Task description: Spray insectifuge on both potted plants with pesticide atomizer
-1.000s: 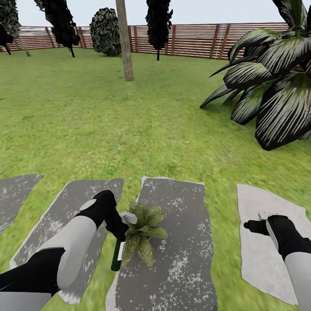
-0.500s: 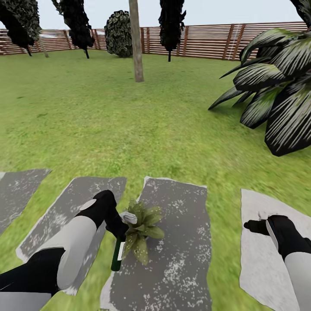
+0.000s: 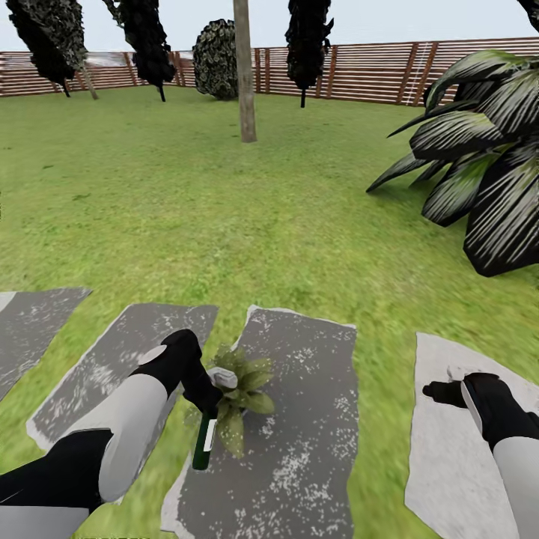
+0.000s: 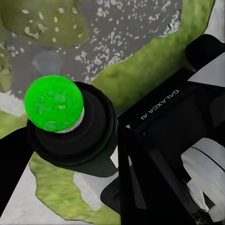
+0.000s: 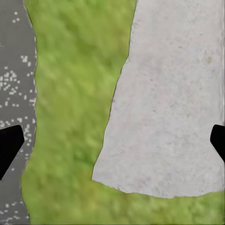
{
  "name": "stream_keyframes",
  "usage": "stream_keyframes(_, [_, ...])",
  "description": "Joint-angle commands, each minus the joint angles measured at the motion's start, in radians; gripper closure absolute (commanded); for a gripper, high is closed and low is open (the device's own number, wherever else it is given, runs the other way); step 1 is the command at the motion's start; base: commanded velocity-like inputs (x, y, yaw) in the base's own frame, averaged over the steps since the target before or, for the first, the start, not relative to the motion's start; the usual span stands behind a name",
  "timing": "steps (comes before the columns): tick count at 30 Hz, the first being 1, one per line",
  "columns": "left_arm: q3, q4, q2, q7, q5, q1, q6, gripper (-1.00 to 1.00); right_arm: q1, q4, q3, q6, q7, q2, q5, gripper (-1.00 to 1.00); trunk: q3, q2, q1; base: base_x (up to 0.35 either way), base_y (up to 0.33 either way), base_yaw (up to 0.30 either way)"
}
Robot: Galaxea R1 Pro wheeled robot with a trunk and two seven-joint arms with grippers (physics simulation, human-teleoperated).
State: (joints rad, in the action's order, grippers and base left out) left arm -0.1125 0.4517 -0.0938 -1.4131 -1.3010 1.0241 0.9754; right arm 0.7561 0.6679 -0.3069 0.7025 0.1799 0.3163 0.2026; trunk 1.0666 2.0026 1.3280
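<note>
The left gripper (image 3: 203, 408) is clamped on the slim black cylindrical pesticide atomizer with a white label patch (image 3: 202, 443), held upright just beside the low rosette of speckled green pointed leaves, one of the potted plants (image 3: 238, 397); in the left wrist view the bottle's round bright-green top dot (image 4: 54, 104) sits close against the black gripper body; the right gripper (image 3: 438, 391) hangs with its dark fingertips (image 5: 9, 145) spread wide apart and nothing between them, over a pale grey stepping stone (image 3: 449, 449).

The risk, as I judge it, is partial coverage; the bottle sits at the plant's near-left edge, so leaves on the far side may stay unsprayed; a nudge of the arm could also knock the small pot over, since the wrist hangs right against the leaves; only one rosette shows here, so the second still has to be found.

The plant stands on a dark mottled grey stepping stone (image 3: 299, 419) set in green lawn (image 3: 187, 217); beyond lie a bare trunk (image 3: 245, 75), dark trees, a big striped spiky agave (image 3: 486, 165) at the right, and a brown slatted wooden fence (image 3: 359, 71).
</note>
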Motion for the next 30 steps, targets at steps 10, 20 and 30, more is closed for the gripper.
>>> stream_keyframes(10, [-0.007, 0.001, -0.001, -0.007, -0.011, 0.001, 0.009, 1.00, 0.000, 0.001, -0.003, 0.003, 0.008, -0.001, 0.011, -1.00, 0.001, 0.000, 0.000, 0.000, -0.314, 0.218])
stream_keyframes(20, [-0.006, 0.001, -0.001, -0.006, -0.011, 0.001, 0.009, 1.00, 0.000, 0.001, -0.003, 0.003, 0.007, -0.001, 0.011, -1.00, 0.001, 0.000, 0.000, 0.000, -0.040, 0.249])
stream_keyframes(30, [-0.006, 0.000, -0.001, -0.007, -0.011, 0.001, 0.009, 1.00, 0.000, 0.001, -0.004, 0.002, 0.010, 0.000, 0.011, -1.00, 0.001, 0.000, 0.000, 0.000, 0.000, 0.064])
